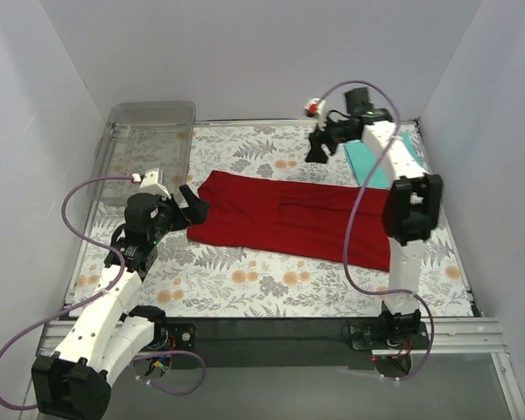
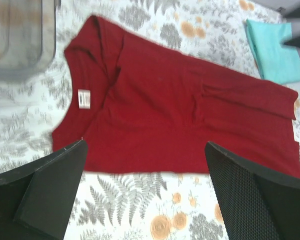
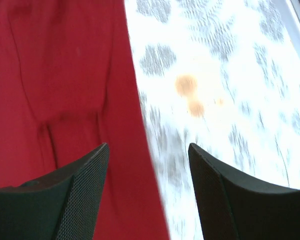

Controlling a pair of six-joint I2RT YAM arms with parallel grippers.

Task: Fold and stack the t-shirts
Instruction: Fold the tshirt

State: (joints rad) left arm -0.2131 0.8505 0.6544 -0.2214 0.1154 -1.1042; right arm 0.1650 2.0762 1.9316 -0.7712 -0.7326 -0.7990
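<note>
Left gripper [image 2: 145, 145], jaws wide & empty, hovers at red t-shirt's [image 1: 289, 219] collar end, mid-mat [image 1: 271, 284]. Right gripper [image 3: 147, 146], also spread w/ nothing held, hangs above its far edge. Teal t-shirt [image 1: 367, 164] looks folded, far right. Cloth likely light, limp: pinch corners/hems. Open room near side; clear tray [image 1: 149, 131] crowds far-left corner.

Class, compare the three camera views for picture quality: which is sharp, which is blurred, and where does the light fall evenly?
Top external view: sharp and evenly lit across the floral mat. Left wrist view: slightly soft, the clear tray hazy. Right wrist view: motion-smeared, the mat's print streaked beside the dark red shirt.
</note>
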